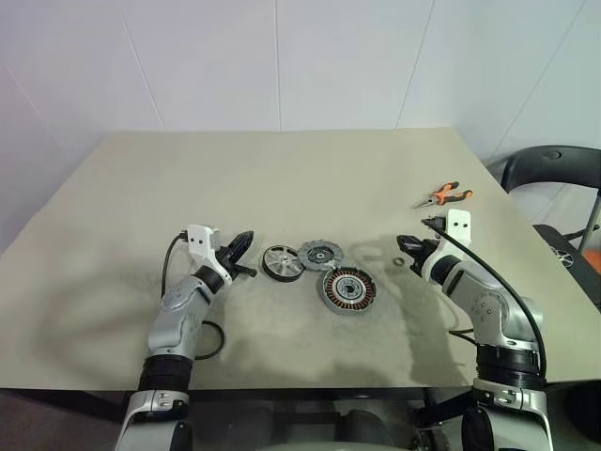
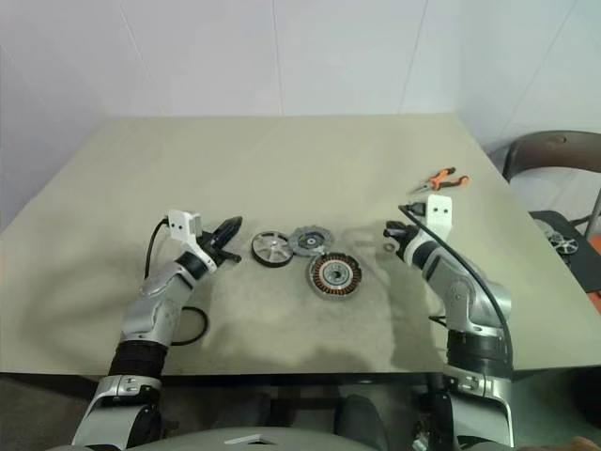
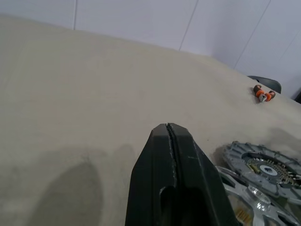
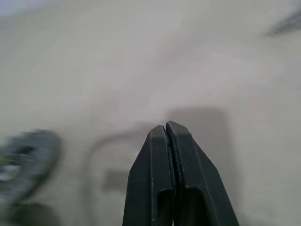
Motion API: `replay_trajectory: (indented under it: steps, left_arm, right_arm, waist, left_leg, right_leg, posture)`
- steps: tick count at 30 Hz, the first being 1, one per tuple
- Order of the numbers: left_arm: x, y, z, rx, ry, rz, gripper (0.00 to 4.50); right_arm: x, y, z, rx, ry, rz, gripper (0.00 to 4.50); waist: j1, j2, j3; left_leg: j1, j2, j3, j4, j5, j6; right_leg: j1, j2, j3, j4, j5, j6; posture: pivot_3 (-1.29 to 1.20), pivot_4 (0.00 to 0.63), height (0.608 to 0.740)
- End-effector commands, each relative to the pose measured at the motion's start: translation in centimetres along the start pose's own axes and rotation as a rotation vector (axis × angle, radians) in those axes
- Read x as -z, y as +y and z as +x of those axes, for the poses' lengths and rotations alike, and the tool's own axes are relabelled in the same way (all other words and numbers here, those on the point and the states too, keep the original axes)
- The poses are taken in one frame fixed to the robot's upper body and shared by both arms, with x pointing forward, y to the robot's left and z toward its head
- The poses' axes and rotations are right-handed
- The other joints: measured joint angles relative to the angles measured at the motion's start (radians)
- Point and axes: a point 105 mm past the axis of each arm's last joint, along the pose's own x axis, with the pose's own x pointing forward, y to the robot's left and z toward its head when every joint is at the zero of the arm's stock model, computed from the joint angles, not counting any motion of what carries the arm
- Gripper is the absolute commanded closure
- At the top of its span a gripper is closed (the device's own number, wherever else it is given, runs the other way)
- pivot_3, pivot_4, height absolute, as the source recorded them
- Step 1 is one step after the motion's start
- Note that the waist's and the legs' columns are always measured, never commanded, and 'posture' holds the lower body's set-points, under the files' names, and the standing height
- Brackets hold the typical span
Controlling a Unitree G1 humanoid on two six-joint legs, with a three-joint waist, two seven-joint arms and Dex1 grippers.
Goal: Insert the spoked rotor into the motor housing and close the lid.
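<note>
Left eye view had the three motor parts grouped mid-table (image 1: 141,188). I saw the spoked rotor (image 1: 282,262) lying flat, the lid (image 1: 320,253) just to its right and touching it, and the motor housing (image 1: 348,290) in front of the lid, copper windings up. My left gripper (image 1: 246,242) sat near the rotor on its left, fingers pressed together, holding nothing. My right gripper (image 1: 406,247) was off to the right of the parts, also pinched closed and empty. Orange-handled pliers (image 1: 442,195) lay farther back on the right.
</note>
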Motion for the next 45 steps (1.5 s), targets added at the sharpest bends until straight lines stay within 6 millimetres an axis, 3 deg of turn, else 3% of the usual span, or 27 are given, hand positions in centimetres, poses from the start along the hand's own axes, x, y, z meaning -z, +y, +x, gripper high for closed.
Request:
replay_trajectory:
  steps: [1, 4, 7, 10, 12, 20, 24, 27, 30, 36, 45]
  left_arm:
    - [-1.1, -0.4, 0.5, 0.022, -0.044, 0.032, 4.50]
    - [-0.9, -0.4, 0.5, 0.024, -0.043, 0.032, 4.50]
    - [-0.8, -0.2, 0.4, 0.020, -0.042, 0.034, 4.50]
    - [-0.5, 0.0, 0.3, 0.017, -0.038, 0.035, 4.50]
    - [-0.4, 0.1, 0.3, 0.018, -0.036, 0.035, 4.50]
    - [-0.1, 0.6, 0.2, 0.011, -0.036, 0.019, 4.50]
    - [-0.2, 0.8, 0.1, 0.011, -0.036, 0.029, 4.50]
    - [0.1, 0.9, 0.0, 0.010, -0.031, 0.031, 4.50]
    - [0.1, 0.8, -0.1, 0.014, -0.031, 0.029, 4.50]
    - [0.2, 0.8, -0.1, 0.012, -0.031, 0.032, 4.50]
    - [0.3, 0.6, -0.3, 0.018, -0.029, 0.041, 4.50]
  right_arm:
    - [-0.5, 1.8, -0.6, -0.073, 0.015, -0.234, 4.46]
    - [-1.1, 1.4, -0.8, -0.034, -0.035, -0.307, 4.46]
    - [-1.5, 1.9, -0.9, -0.054, -0.056, -0.391, 3.54]
    - [-0.2, 1.5, -0.3, -0.025, 0.012, -0.428, 2.51]
    - [0.1, 1.5, -0.3, -0.036, 0.012, -0.402, 2.51]
    - [1.2, -1.4, 0.3, 0.100, 0.034, -0.368, 2.51]
    - [0.8, -4.9, 0.1, 0.252, 0.027, -0.332, 2.51]
    - [1.0, -4.1, 0.3, 0.208, 0.024, -0.342, 2.51]
    - [1.4, -2.9, 0.5, 0.157, 0.016, -0.353, 1.97]
    - [2.4, -2.4, 0.8, 0.141, 0.062, -0.355, 0.03]
    - [4.1, -4.2, 0.5, 0.220, 0.141, -0.382, 0.03]
  waist:
    - [0.000, 0.000, 0.000]
    - [-0.001, 0.000, 0.000]
    - [-0.001, 0.000, 0.000]
    - [-0.001, 0.000, 0.000]
    - [-0.001, 0.000, 0.000]
    - [-0.001, 0.000, 0.000]
    - [-0.001, 0.000, 0.000]
    - [-0.002, 0.000, 0.000]
    - [-0.002, 0.000, 0.000]
    - [-0.001, 0.000, 0.000]
    - [0.000, 0.001, -0.001]
  left_leg:
    - [0.000, 0.000, 0.000, 0.000, 0.000, 0.000]
    - [0.000, 0.000, 0.000, 0.001, 0.000, 0.000]
    - [0.000, 0.000, 0.000, 0.001, 0.000, 0.001]
    - [0.000, 0.000, 0.000, 0.002, 0.001, 0.002]
    - [0.000, 0.000, 0.000, 0.002, 0.001, 0.003]
    - [0.000, 0.000, 0.000, 0.002, 0.001, 0.003]
    - [0.000, 0.000, 0.000, 0.003, 0.001, 0.003]
    - [0.000, 0.000, 0.000, 0.003, 0.001, 0.003]
    - [0.000, 0.000, 0.000, 0.003, 0.001, 0.003]
    - [0.001, 0.000, 0.000, 0.004, 0.002, 0.003]
    - [0.001, 0.000, 0.000, 0.005, 0.002, 0.003]
  right_leg:
    - [0.000, 0.000, 0.000, 0.000, -0.001, -0.002]
    - [0.001, 0.000, 0.000, 0.000, -0.001, -0.002]
    - [0.001, 0.000, 0.000, 0.000, -0.001, -0.001]
    - [0.001, 0.000, 0.000, 0.000, -0.001, -0.001]
    - [0.001, 0.000, 0.000, 0.000, -0.001, -0.001]
    - [0.001, 0.000, 0.000, 0.000, 0.000, -0.001]
    - [0.001, 0.000, 0.000, 0.000, 0.000, 0.000]
    - [0.001, 0.000, 0.000, 0.000, 0.000, 0.000]
    - [0.001, 0.001, 0.000, 0.001, 0.000, 0.001]
    - [0.002, 0.001, 0.000, 0.002, 0.001, 0.001]
    - [0.002, 0.000, 0.000, 0.002, 0.001, 0.001]
  posture:
    - [0.00, 0.000, 0.740]
    - [0.00, 0.000, 0.740]
    - [0.00, 0.000, 0.740]
    - [0.00, 0.000, 0.740]
    - [0.00, 0.000, 0.740]
    - [0.00, 0.000, 0.740]
    - [0.00, 0.000, 0.740]
    - [0.00, 0.000, 0.740]
    - [0.00, 0.000, 0.740]
    - [0.00, 0.000, 0.740]
    - [0.00, 0.000, 0.740]
